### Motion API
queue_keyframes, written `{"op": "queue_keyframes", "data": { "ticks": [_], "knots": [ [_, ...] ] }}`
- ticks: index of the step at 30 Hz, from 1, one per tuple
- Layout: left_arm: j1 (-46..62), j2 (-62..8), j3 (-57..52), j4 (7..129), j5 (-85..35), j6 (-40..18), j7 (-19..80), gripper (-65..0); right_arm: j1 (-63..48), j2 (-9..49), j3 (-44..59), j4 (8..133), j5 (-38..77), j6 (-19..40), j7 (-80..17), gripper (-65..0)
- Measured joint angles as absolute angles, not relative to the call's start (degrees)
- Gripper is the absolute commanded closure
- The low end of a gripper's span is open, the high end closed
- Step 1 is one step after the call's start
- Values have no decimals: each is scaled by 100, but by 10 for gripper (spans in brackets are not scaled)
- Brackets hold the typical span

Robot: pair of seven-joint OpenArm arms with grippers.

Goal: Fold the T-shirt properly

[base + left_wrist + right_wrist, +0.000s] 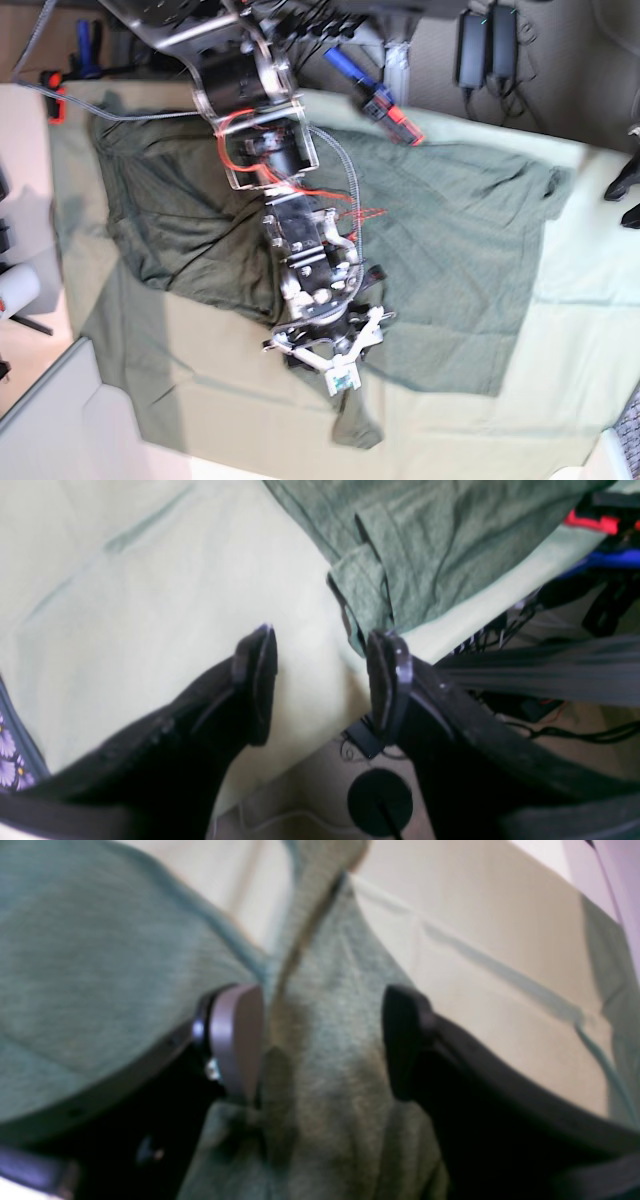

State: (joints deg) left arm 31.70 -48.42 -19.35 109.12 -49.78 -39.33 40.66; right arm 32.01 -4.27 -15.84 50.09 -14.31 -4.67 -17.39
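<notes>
The dark grey-green T-shirt [450,260] lies spread and wrinkled across the pale green tablecloth [590,330]. A narrow tail of it reaches toward the front edge. My right gripper [320,1040] stands open over the shirt's middle. A raised fold of the T-shirt [325,1075] runs between its two fingers [237,1035], which are spread wide. My left gripper [322,680] is open and holds nothing. It hovers over bare tablecloth [150,605] near the table's edge, just short of the T-shirt's sleeve [400,555]. In the base view the left gripper [624,197] shows at the far right edge.
Power bricks [485,45] and cables lie beyond the table's far edge, with a red-and-blue clamp [385,105] on that edge. A white roll [15,290] stands at the left. Below the table edge by the left gripper are floor cables and a black disc [380,800].
</notes>
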Motion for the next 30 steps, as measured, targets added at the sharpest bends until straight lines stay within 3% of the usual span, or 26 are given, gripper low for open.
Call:
{"op": "queue_keyframes", "data": {
  "ticks": [9, 11, 15, 22, 30],
  "knots": [
    [3170, -4840, -1935, 10912, -5083, -3931, 4042, -324, 3352, -432, -1581, 4445, -1330, -537, -1761, -370],
    [3170, -4840, -1935, 10912, -5083, -3931, 4042, -324, 3352, -432, -1581, 4397, -1328, -537, -1761, -292],
    [3166, -4840, -1935, 10912, -5081, -3933, 3964, -324, 3350, -432, -1581, 4394, -1310, -534, -1761, -6],
    [3157, -4840, -1935, 10912, -5052, -3933, 3892, -324, 3319, -462, -1734, 4665, -1511, -283, -1964, 0],
    [3004, -4838, -1935, 10912, -4842, -3935, 3767, -324, 2928, -528, -2757, 6495, -1505, -237, -2803, 0]
  ]
}}
